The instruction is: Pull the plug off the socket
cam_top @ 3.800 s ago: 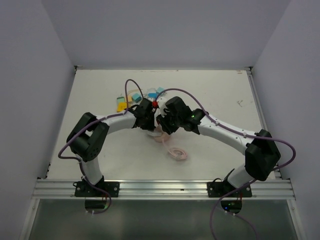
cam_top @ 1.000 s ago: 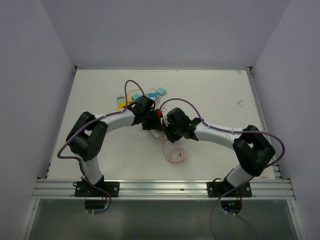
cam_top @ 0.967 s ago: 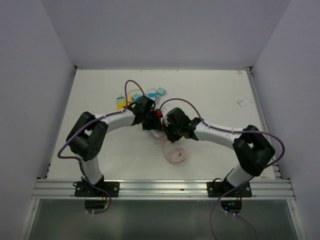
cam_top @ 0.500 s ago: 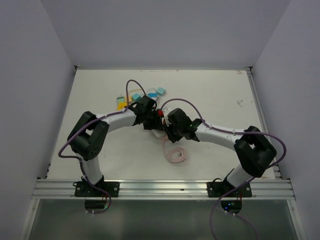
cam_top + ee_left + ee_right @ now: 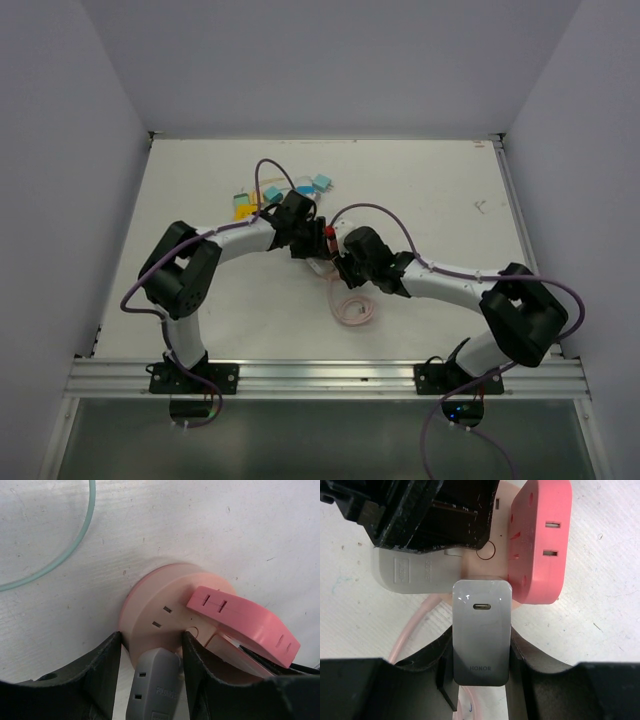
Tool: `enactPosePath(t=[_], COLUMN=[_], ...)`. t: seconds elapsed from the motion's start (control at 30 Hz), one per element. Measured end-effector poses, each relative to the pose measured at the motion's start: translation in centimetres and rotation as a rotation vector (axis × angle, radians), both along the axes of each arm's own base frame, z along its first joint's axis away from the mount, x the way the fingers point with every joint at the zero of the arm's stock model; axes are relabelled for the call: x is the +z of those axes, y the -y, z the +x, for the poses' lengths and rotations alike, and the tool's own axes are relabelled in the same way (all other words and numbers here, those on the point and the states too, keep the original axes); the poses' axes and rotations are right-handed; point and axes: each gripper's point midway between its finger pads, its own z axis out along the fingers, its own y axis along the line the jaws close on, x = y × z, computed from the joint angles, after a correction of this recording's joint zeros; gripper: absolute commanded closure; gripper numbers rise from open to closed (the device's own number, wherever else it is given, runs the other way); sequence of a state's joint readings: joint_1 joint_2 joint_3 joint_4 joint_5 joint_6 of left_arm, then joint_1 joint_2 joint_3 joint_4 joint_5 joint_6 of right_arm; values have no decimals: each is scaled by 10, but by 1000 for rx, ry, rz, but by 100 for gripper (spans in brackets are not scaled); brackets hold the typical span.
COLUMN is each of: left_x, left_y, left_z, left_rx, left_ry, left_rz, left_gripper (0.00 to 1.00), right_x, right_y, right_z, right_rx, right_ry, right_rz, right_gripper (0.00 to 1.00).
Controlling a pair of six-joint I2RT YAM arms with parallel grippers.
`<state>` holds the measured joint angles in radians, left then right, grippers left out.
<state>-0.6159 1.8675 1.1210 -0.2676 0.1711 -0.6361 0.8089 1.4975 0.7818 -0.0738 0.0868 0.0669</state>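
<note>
**Right claw pinches the plug at the socket**

The right claw [image 5: 481, 655] is closed on the grey plug [image 5: 481, 630]. Its two black fingers [image 5: 522, 662] press flat against the plug's long sides, with no gap showing. The plug's far end sits against the pink socket [image 5: 540, 545], so it is not yet out. Both lie mid-table [image 5: 420, 190], where the two arms meet.

The left claw [image 5: 150, 650] comes at the socket from the opposite side, its jaws partly apart and straddling a pale grey adapter [image 5: 152, 685] seated in the round pink body. One finger [image 5: 192, 665] lies close against the adapter, while a sliver of table shows beside the other. Whether it truly grips, I cannot tell.

A darker pink block [image 5: 240, 620] with slots juts from the socket just beside the adapter. A pink cord [image 5: 352, 308] coils on the table near the right claw.
</note>
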Motion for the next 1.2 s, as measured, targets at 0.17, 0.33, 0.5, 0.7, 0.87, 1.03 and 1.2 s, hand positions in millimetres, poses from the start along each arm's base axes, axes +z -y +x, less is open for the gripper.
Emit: enactPosePath(t=[0.17, 0.33, 0.5, 0.7, 0.87, 1.03, 1.2], left_x=[0, -1, -1, -2, -2, -2, -2], left_y=[2, 4, 8, 14, 20, 22, 22], left_z=[1, 1, 1, 0, -2, -2, -2], left_rx=[-1, -3, -11, -19, -23, -23, -21], left_ry=[-3, -9, -22, -40, -65, -74, -77], left_rz=[-3, -8, -24, -49, -76, -84, -85], left_gripper=[50, 50, 51, 52, 52, 53, 53], right_x=[1, 3, 5, 8, 11, 13, 13], right_y=[1, 2, 5, 9, 14, 15, 15], right_z=[1, 1, 0, -1, -3, -2, -2], right_rx=[-6, -18, -30, -38, -44, -42, -42], right_ry=[37, 90, 127, 164, 193, 209, 214], right_rz=[7, 16, 31, 54, 65, 75, 78], right_gripper=[100, 100, 100, 100, 100, 100, 100])
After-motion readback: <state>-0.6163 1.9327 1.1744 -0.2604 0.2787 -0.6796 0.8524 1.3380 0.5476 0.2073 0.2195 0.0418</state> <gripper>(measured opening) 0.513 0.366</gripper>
